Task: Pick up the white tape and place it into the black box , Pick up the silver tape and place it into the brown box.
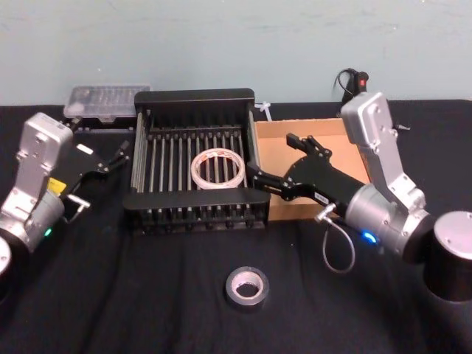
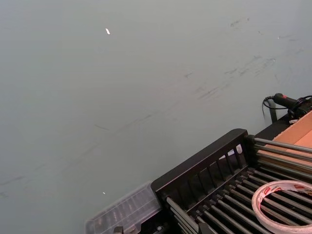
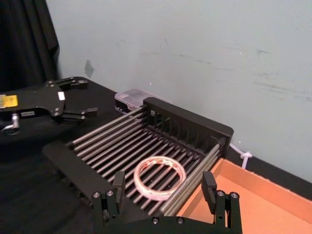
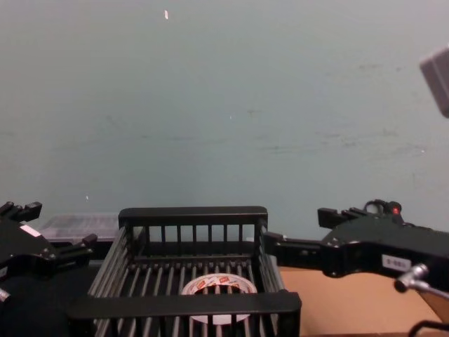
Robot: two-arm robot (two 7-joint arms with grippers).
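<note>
I am holding my right gripper [image 1: 274,161] spread open and empty over the seam between the black slatted plastic crate [image 1: 193,104] and the shallow brown cardboard tray [image 1: 273,137]. The flat white tape roll with red print [image 1: 216,168] is lying just beyond my fingertips on the crate's bars, so that half looks finished. The dull grey-silver tape roll [image 1: 246,287] is sitting behind and below my fingers; next I am needing to pull back and descend onto it. My left gripper [image 1: 112,159], also open, is idling beside the crate.
</note>
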